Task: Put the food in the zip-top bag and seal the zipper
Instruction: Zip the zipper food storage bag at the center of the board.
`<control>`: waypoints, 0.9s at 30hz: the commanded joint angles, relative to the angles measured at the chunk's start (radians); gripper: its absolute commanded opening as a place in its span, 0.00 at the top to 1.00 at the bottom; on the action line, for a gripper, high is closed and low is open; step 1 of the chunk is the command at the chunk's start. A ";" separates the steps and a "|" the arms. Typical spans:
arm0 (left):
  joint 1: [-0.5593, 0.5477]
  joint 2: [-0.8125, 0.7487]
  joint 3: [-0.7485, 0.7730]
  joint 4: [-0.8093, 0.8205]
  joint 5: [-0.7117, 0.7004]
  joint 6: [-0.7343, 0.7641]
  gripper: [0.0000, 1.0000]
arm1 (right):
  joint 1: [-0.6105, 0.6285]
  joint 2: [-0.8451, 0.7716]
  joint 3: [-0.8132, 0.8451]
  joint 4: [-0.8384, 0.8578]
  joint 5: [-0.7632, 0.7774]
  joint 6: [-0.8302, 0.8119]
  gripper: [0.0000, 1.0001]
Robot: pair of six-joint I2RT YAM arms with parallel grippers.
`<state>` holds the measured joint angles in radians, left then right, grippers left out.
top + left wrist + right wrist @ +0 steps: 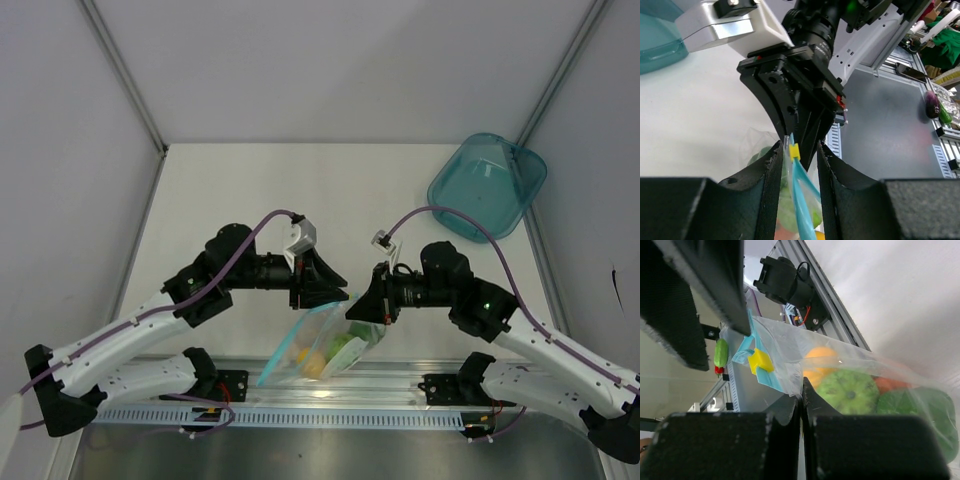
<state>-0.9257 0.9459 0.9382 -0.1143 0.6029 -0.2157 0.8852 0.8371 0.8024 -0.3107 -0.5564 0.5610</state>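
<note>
I have both arms meeting high over the near edge of the counter (300, 190), and the zip-top bag (322, 348) is held up between them above the metal rail (400, 378). The right jaws are clenched on the clear film of the bag, just below its mouth. Their fingers (765, 440) are pressed together with the plastic pinched in the seam. The left jaws stand partly released. Their fingertips stop just short of the zipper (802, 205), so they do not yet bracket it or pinch it. The yellow slider tab (794, 150) sits on the strip, just ahead of the fingertips. All the food is inside the bag: the yellow piece (817, 362), the light green piece (847, 390), the orange-red piece (890, 384) and the dark green piece (925, 410), bunched together at the bottom. The teal bowl (488, 185) sits well apart at the far right corner.
</note>
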 commanded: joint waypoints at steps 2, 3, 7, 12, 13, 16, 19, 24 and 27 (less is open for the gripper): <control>-0.009 -0.018 -0.003 0.010 0.041 0.038 0.63 | -0.008 0.005 0.064 0.015 -0.031 0.022 1.00; -0.012 -0.010 0.001 -0.001 0.043 0.045 0.63 | -0.008 0.005 0.067 0.013 -0.030 0.020 1.00; -0.032 0.008 0.010 -0.025 0.018 0.059 0.63 | -0.006 0.008 0.072 0.013 -0.031 0.023 1.00; -0.062 0.039 0.034 -0.071 -0.029 0.093 0.64 | -0.008 0.013 0.073 0.018 -0.033 0.027 1.00; -0.065 0.044 0.034 -0.076 -0.032 0.096 0.64 | -0.008 0.014 0.075 0.018 -0.033 0.027 1.00; -0.073 0.048 0.036 -0.074 -0.043 0.098 0.66 | -0.006 0.016 0.075 0.018 -0.031 0.028 1.00; -0.073 0.048 0.037 -0.071 -0.057 0.093 0.70 | -0.005 0.019 0.073 0.021 -0.030 0.028 1.00; -0.073 0.054 0.054 -0.082 -0.078 0.088 0.75 | 0.003 0.025 0.075 0.012 -0.023 0.025 1.00; -0.073 0.059 0.060 -0.093 -0.089 0.087 0.81 | 0.004 0.023 0.075 0.010 -0.020 0.022 1.00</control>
<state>-0.9913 0.9974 0.9497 -0.2016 0.5316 -0.1478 0.8822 0.8608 0.8276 -0.3321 -0.5667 0.5762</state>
